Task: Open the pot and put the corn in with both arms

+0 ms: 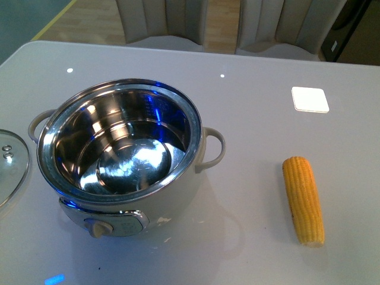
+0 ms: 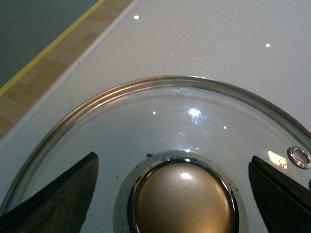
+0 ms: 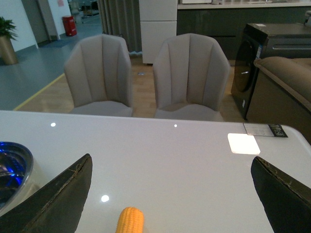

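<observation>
**Left gripper** (image 2: 172,160): jaws spread wide and holding nothing. One finger stands on each side of the lid's knob (image 2: 182,200), and both are clear of it.

**Right gripper** (image 3: 171,160): jaws spread wide and empty. It hangs over the table with the tip of the corn (image 3: 130,221) just showing between the fingers, untouched.

**Lid** (image 1: 8,160): glass with a steel rim and a brass-coloured knob. It lies flat on the table, beside the pot at the left edge of the front view.

**Pot** (image 1: 189,178): cream-white and upright on the table, with the control knob facing the robot. It is uncovered. The steel inner bowl (image 1: 127,157) is bare, with nothing in it.

**Corn** (image 1: 304,200): one husked yellow ear lying lengthwise on the table. It is to the right of the pot and well apart from it.

**Table** (image 1: 249,107): pale and glossy. A small white square (image 1: 310,99) lies beyond the corn, and two padded chairs (image 3: 146,73) stand at the far edge.

**Progress**: the opening step is judged complete, since the lid is off and set down. The corn step has not begun.

**Outstanding**: close the right gripper on the ear, lift it, carry it across to the pot and lower it into the bowl. The left gripper appears to have no further duty beyond clearing the lid.
</observation>
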Controlling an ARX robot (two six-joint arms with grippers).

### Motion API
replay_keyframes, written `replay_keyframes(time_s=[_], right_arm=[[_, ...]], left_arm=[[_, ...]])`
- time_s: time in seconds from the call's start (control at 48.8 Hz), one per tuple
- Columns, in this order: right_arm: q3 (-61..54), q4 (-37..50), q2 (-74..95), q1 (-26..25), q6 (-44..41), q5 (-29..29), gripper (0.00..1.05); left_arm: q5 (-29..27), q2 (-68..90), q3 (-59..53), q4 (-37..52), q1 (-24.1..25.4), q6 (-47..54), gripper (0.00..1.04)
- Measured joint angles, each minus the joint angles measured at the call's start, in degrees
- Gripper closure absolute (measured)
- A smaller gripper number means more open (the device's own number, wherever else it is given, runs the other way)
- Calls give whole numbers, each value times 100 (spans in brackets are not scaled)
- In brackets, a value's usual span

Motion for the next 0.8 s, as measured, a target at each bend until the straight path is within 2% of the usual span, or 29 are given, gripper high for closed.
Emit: replay_keyframes(time_s=[0.041,0.328,0.513,0.8], right_arm=[[0,0,0,0,0,0,9],[0,0,0,0,2,0,9],[0,0,0,0,2,0,9],[0,0,0,0,0,0,9]], left_arm=[[-4,-83,-22,-26,0,4,5],[24,-1163,-393,-332,4,-83,7],[166,-2813,-997,-911,7,-516,7],[675,-5082,-1908,-2044,-13,-876,7]])
